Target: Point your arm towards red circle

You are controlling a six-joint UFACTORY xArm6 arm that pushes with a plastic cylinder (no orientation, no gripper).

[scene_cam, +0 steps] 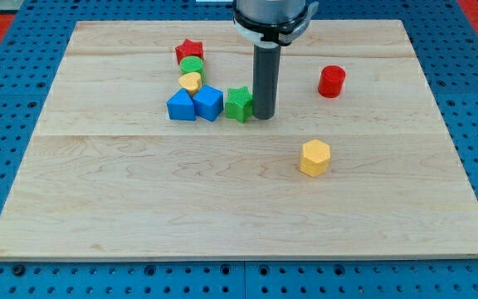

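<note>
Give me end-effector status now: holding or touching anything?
No gripper, nothing held: my tip is down on the wooden board, right beside the green star block, contact unclear, and clearly apart from the red cylinder block.

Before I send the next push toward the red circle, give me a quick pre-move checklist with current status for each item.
1. Target in view: red circle is at the view's upper right, standing alone. Ok.
2. My tip located: it is left of the red circle and beside the green star. Ok.
3. Contact with the green star: cannot tell.
4. Path to the right, tip to the red circle: no block between. Ok.
5. Yellow hexagon: below the path, apart. Ok.
</note>
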